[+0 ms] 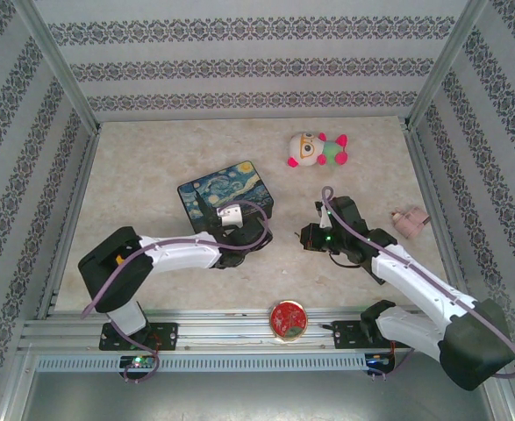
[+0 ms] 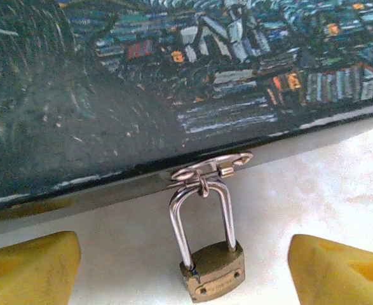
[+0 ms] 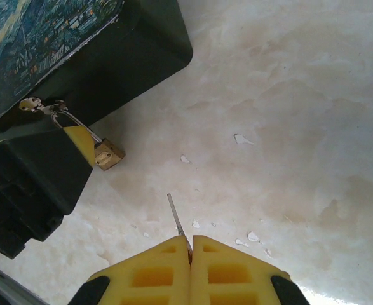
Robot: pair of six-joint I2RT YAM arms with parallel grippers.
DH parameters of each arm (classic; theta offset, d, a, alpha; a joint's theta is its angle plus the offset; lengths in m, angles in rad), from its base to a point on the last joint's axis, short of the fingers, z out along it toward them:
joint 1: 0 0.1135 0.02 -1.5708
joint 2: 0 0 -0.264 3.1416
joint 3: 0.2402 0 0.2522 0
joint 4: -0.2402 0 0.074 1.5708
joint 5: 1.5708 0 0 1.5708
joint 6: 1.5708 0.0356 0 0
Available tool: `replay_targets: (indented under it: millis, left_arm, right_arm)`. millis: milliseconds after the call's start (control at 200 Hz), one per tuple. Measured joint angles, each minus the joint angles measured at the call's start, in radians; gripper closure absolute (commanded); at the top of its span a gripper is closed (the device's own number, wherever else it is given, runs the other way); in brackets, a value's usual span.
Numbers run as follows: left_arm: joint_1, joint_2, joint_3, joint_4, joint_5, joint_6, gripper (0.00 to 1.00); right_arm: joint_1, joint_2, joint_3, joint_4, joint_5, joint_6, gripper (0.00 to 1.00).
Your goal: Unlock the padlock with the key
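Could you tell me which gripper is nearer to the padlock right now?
Left. The left gripper is open with a finger on either side of the padlock. The right gripper, shut on the key, stands apart over the table.

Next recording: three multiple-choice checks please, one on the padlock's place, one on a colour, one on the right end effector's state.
1. Where is the padlock relative to the painted tin?
A) on its lid
B) hanging from its latch ring
C) lying apart from it

2. The padlock's body is:
A) brass
B) red
C) blue

3. The right end effector is:
A) open, empty
B) shut, empty
C) shut on the key

Answers: 1 B, it dangles from the ring; 2 A, brass-coloured metal shows; 3 C, the thin key sticks out of its closed tip.
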State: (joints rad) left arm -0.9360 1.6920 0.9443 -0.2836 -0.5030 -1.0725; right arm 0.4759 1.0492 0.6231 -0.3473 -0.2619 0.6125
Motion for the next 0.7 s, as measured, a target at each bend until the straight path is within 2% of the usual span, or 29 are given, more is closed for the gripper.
replay_targets:
  millis: [310,465,700]
  left_arm:
    - [0.0,0.1,0.071,-0.002,-0.056,-0.01,0.22]
    - [0.0,0.16,0.113,-0.013,-0.055,-0.018,0.26]
    - [0.0,0.166,0.113,-0.032,-0.039,-0.046,0.31]
  right_arm:
    - [-0.047,0.034,-0.013,0.052,-0.031,-0.014,1.0]
    - [-0.062,0.047,-0.025,0.076,-0.055,-0.015,1.0]
    - [-0.084,0.05,-0.049,0.106,-0.086,-0.014,1.0]
